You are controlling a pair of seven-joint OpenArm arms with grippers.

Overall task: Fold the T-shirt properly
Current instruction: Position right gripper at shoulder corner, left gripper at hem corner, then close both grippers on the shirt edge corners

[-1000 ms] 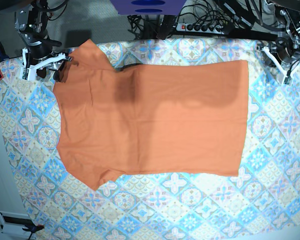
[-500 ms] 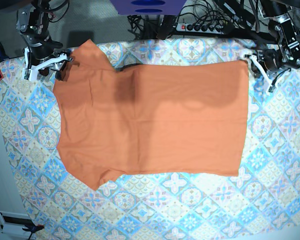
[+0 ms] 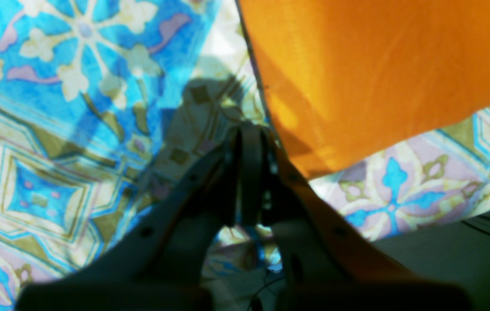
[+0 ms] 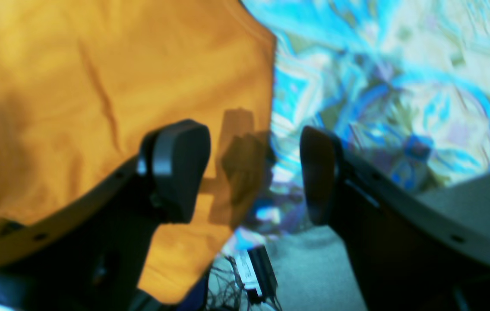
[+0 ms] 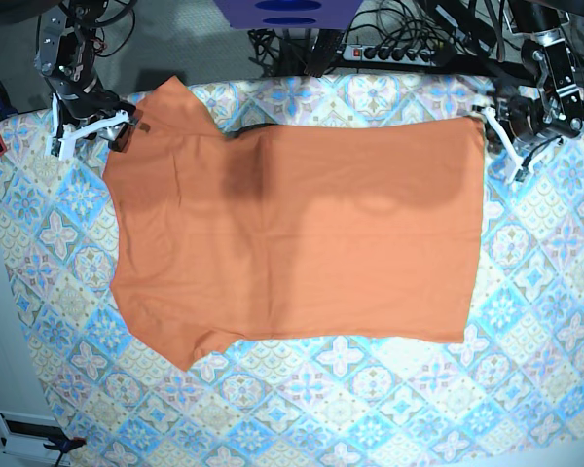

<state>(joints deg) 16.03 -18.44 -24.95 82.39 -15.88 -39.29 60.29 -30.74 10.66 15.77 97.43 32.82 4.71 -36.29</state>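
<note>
The tiled cloth [image 5: 370, 399], blue and cream, spreads over the tabletop and fills most of the frame in the base view. On it lies the orange T-shirt [image 5: 360, 233], flat across the middle, its right edge straight and its left part wrinkled. One sleeve pokes out at the upper left, and another bit of orange cloth juts out at the lower left. A dark crease of shadow runs down from the top edge, left of the middle.

The two black arms come in from the top corners. At the upper left, the right end effector [image 5: 97, 131] has its jaws spread wide with nothing between them, above the shirt's left edge. At the upper right, the left end effector [image 5: 496, 126] is clenched, its tips right by the shirt's top right corner; I can't tell whether they touch it.

Smallest are a purple piece [image 5: 289, 12] at the top middle and a dark gadget [image 5: 41, 433] at the lower left.
</note>
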